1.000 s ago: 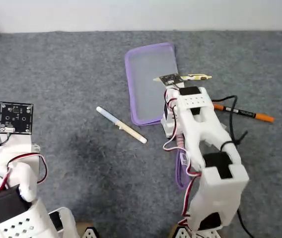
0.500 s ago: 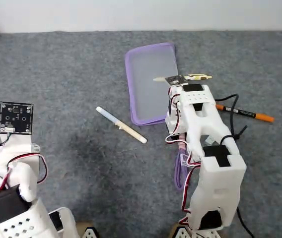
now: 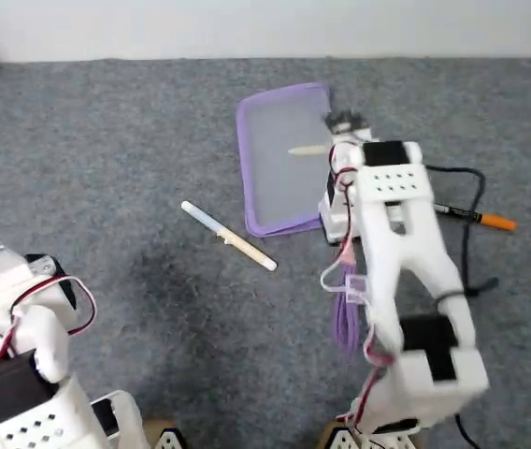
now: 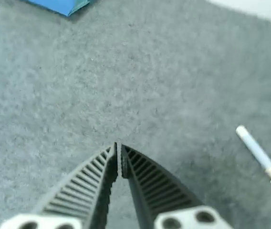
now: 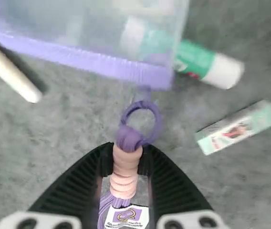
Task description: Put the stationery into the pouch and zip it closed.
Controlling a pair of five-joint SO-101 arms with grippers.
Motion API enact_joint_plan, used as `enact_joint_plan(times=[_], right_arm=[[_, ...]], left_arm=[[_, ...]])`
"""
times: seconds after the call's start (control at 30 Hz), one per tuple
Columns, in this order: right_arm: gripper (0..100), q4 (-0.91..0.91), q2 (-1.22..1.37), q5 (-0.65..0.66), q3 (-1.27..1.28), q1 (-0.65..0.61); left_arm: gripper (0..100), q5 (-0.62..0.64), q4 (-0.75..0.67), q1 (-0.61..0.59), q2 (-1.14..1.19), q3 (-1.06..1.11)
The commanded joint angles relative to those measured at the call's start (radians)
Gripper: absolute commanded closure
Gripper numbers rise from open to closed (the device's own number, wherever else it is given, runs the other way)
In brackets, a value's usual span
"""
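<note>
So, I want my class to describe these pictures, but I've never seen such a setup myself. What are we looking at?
Two small robots, a left arm and a right arm, sit at a grey table. One picture looks down from above. The other two come from cameras on each arm's wrist. On the surface lie a purple-edged pouch, a white pen, an orange marker, a glue stick and a small eraser-like block. The left gripper is shut and empty. The right gripper is shut on the pouch's purple strap.
</note>
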Motion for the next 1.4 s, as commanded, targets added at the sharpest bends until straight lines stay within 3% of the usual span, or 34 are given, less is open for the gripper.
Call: enact_joint_plan(times=[0.0, 0.13, 0.3, 0.57, 0.87, 1.17, 1.37], right_arm=[[99.0, 0.012, -0.232, 0.032, -0.029, 0.004], [99.0, 0.004, -0.378, 0.153, -0.029, -0.044], [99.1, -0.087, -0.460, 0.207, -0.029, -0.061], [99.1, -0.231, -0.495, 0.350, -0.127, -0.163], [99.1, -0.524, -0.495, 0.463, -0.147, -0.251], [99.1, -0.680, -0.495, 0.571, -0.147, -0.298], [99.1, -0.631, -0.484, 0.594, -0.101, -0.248]], left_arm=[[98, 0.020, -0.017, -0.005, 0.000, -0.094], [98, 0.020, -0.017, -0.003, 0.000, -0.182], [98, 0.020, -0.017, 0.006, 0.000, -0.275], [98, 0.015, 0.066, 0.238, 0.000, -0.387], [98, 0.017, 0.198, 0.503, -0.002, -0.426], [98, 0.018, 0.212, 0.608, -0.002, -0.423], [98, 0.018, 0.212, 0.632, 0.000, -0.420]])
